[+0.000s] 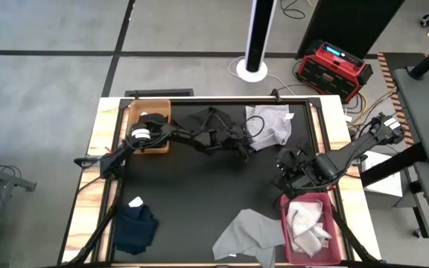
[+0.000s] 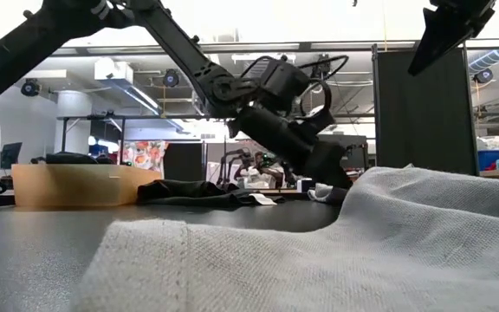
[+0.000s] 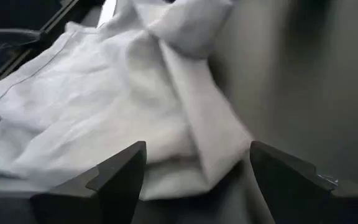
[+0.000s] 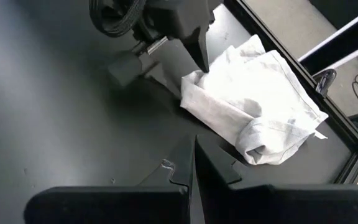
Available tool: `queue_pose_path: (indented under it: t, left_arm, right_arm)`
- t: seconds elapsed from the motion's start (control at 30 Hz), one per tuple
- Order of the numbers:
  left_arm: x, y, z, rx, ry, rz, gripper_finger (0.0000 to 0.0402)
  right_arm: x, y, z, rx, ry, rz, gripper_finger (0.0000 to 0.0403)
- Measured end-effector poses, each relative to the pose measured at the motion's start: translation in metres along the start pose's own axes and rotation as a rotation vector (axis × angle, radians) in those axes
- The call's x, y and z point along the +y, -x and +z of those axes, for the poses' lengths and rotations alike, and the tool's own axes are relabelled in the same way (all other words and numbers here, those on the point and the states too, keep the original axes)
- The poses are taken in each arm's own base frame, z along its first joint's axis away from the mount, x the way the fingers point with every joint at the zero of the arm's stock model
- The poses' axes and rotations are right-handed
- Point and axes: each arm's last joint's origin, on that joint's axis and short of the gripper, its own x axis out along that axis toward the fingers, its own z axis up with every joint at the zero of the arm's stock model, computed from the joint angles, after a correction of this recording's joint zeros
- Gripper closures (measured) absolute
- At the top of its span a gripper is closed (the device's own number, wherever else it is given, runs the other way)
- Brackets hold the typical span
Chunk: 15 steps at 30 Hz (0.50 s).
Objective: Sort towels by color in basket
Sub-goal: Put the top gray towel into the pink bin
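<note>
Left end effector [image 1: 253, 143] spread wide, straddling near edge of white towel [image 1: 271, 124] at desk's [image 1: 199, 193] far side, placed to pinch it for sorting. Right end effector [image 1: 286, 173] clenched, empty, hovering near pink basket [image 1: 334, 240] already holding pale towels. Grey towel [image 1: 248, 232], navy towel [image 1: 135, 225] unsorted at near edge; brown basket [image 1: 161, 145] far left.

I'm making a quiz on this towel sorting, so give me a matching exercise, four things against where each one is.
Things:
1. white towel
2. navy towel
3. red basket
4. left pincer

Places:
A. near left of the table
B. near right corner, light towels inside
C. far side, right of centre
D. open, at the white towel's edge

Pairs: 1-C, 2-A, 3-B, 4-D
</note>
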Motion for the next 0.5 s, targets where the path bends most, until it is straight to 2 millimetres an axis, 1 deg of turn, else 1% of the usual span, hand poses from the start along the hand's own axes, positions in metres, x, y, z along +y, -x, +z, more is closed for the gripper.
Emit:
queue_pose_path:
  t: [0.17, 0.3, 0.4, 0.5]
  left_arm:
    - [-0.0002, -0.0071, -0.0042, 0.024, -0.026, 0.000, 0.0147]
    - [0.0016, -0.0072, -0.0046, 0.019, -0.028, 0.005, 0.0179]
    - [0.0010, -0.0074, -0.0070, 0.031, -0.048, 0.003, 0.0224]
    - [0.0006, -0.0074, -0.0065, 0.028, -0.061, 0.002, 0.0297]
  right_arm:
    - [0.0000, -0.0001, 0.0000, 0.000, 0.000, 0.000, 0.0394]
    - [0.0000, -0.0001, -0.0001, 0.000, 0.001, 0.000, 0.0394]
    - [0.0000, -0.0001, -0.0001, 0.000, 0.001, -0.001, 0.0394]
    - [-0.0001, -0.0001, 0.0000, -0.005, 0.001, -0.004, 0.0394]
